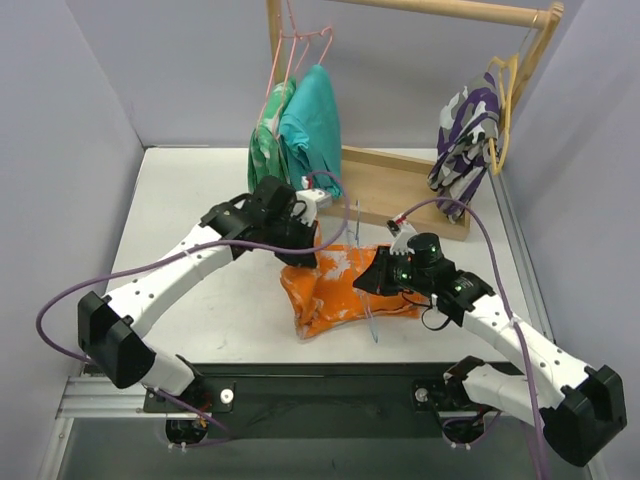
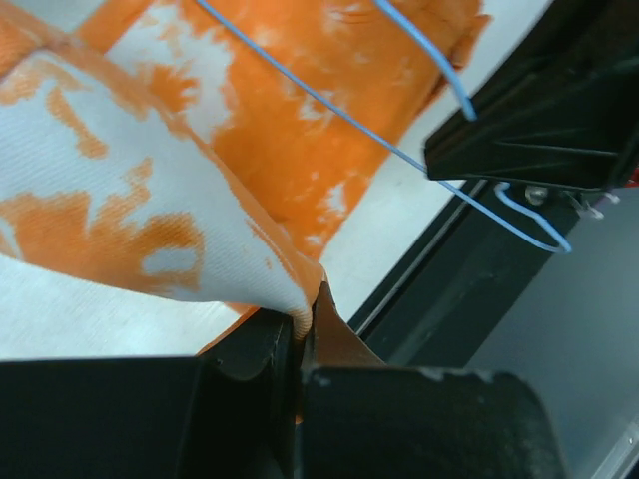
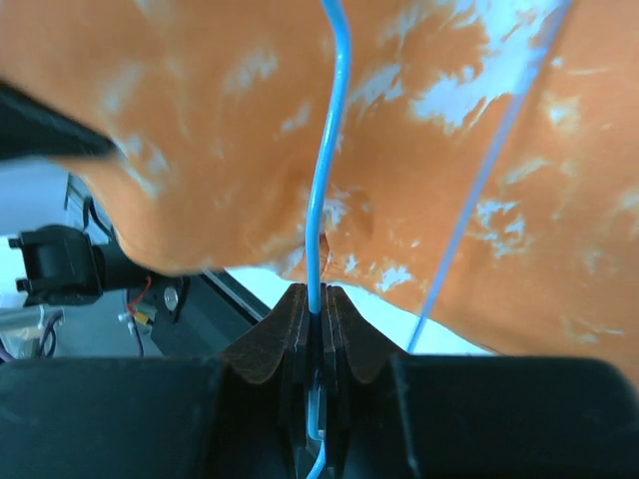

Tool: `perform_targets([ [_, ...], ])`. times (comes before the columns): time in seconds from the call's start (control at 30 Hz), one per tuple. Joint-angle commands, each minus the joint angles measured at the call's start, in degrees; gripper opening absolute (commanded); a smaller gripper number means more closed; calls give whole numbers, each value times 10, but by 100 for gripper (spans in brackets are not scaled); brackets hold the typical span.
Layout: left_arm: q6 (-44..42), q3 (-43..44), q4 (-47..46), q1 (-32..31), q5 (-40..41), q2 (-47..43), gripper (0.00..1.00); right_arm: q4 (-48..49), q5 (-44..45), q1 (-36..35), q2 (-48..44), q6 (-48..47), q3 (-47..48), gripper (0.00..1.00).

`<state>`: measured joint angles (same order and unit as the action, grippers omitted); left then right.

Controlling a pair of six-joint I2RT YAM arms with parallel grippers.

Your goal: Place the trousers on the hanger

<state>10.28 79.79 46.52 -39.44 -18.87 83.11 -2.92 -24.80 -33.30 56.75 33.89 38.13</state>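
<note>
- The trousers (image 1: 335, 290) are a crumpled orange heap with white splotches, just below the middle of the top view. They're lying on the table (image 1: 190, 200), right between my two wrists.
- The heap's upper-left edge is pulled up off the table to my left gripper (image 2: 303, 324). My left wrist cam shows those jaws clamped on a folded corner of the cloth, right at the bottom centre of the frame.
- The hanger (image 1: 358, 225) is the thin light-blue wire standing roughly upright in the middle of the top view. It crosses over the orange cloth, and its lower end pokes out below the trousers' bottom edge.
- My right gripper (image 3: 318, 304) has its jaws pinched tight on that wire. In the right wrist cam it runs straight up from between the fingertips, with the orange cloth filling the frame behind it. A second strand of the wire slants across the right half of that frame.
- From the left wrist cam the wire cuts diagonally across the upper half of the frame and passes under the black bulk of my right gripper at upper right.
- Further back, a wooden rack (image 1: 440, 10) spans the top of the top view.
- Pink hangers (image 1: 300, 45) hang at its left with a teal garment (image 1: 312, 125).
- A yellow hanger (image 1: 505, 90) hangs at its right with a purple-and-white garment (image 1: 462, 135).
</note>
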Motion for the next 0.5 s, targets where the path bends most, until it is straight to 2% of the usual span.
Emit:
perform_targets([
  [0.0,11,70,-91,-54,-63,62,0,-2,6,39,-58,-1,18,0],
  [0.3,38,145,-183,-99,-150,193,0,-75,33,89,-145,-31,11,0],
  [0.47,56,159,-229,-111,-193,245,0,-86,9,120,-180,-46,-5,0],
])
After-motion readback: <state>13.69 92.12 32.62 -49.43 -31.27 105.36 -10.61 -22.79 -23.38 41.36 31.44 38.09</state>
